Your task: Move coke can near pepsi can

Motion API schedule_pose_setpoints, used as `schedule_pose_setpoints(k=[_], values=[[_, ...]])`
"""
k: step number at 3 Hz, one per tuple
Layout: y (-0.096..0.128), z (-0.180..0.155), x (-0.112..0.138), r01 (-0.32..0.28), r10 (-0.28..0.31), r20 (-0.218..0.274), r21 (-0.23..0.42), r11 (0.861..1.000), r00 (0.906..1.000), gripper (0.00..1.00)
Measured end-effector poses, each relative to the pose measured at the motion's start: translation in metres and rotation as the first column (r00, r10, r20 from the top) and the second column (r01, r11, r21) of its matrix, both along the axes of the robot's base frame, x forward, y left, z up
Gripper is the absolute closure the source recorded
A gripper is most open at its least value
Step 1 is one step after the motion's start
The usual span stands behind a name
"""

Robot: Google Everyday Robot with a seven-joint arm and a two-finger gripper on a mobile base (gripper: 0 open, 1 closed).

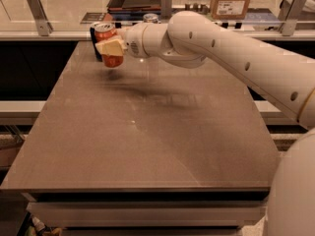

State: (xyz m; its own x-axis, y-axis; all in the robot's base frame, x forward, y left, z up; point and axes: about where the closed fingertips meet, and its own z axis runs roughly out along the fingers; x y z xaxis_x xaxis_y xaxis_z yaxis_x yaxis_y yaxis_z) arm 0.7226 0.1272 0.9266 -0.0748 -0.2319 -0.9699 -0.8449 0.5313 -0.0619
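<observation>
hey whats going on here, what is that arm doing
The robot's arm reaches across the table with a coke can in its gripper. The gripper is over the table's far left corner, jaws shut on the can, which hangs just above the surface with its shadow below. It is not yet set down. A silver can top shows behind the arm; which can that is, I cannot tell.
</observation>
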Motion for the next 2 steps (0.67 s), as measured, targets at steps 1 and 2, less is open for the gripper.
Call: schedule_pose_setpoints(k=[1, 2], values=[[-0.003, -0.010, 0.016, 0.006, -0.006, -0.003, 0.006, 1.000, 1.0000, 1.00], [-0.009, -0.019, 0.027, 0.012, -0.012, -0.008, 0.019, 1.000, 0.9999, 1.00]])
